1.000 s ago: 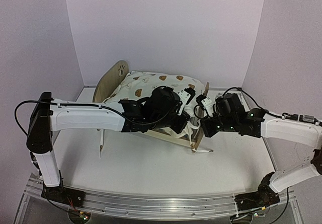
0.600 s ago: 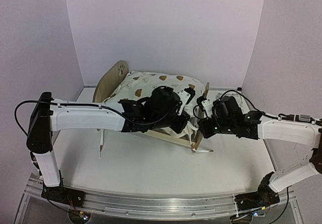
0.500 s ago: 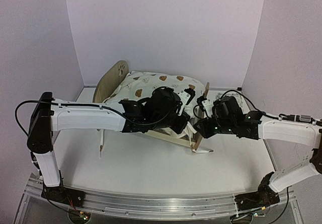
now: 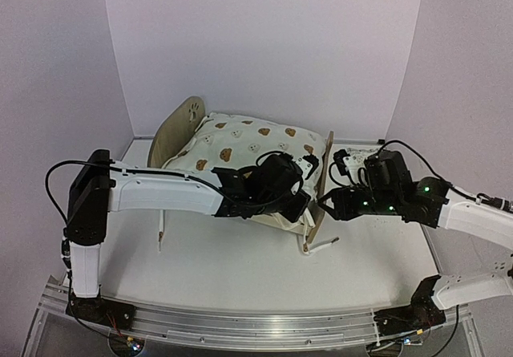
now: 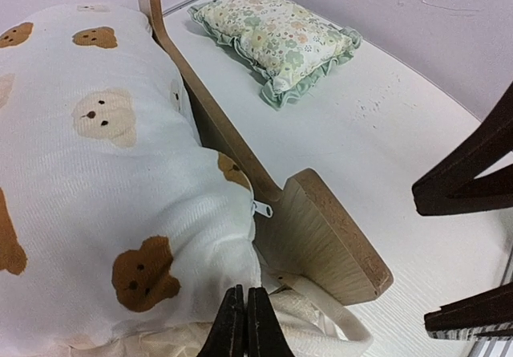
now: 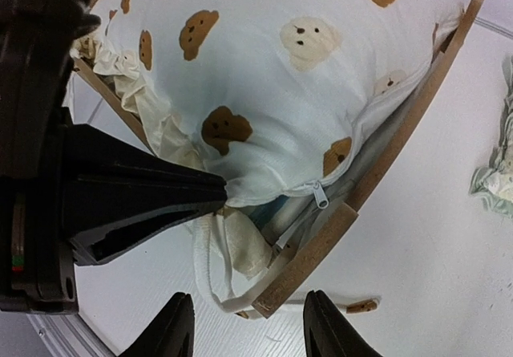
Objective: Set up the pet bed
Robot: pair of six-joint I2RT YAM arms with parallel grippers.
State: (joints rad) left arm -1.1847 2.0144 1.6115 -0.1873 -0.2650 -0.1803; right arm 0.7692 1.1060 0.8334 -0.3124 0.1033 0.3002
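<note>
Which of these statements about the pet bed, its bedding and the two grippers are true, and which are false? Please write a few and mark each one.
1. The pillow lies on the pet bed. False: it lies on the table, beyond the footboard.
2. The left gripper is shut on the edge of the quilt. True.
3. The right gripper grips the footboard. False: it is open and holds nothing.
4. The quilt carries bear faces. True.

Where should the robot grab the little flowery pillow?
Probably the pillow by its frilly edge, coming down from above. It lies flat on the table, and the thin frill sticks out, easier to pinch than the puffy middle.
</note>
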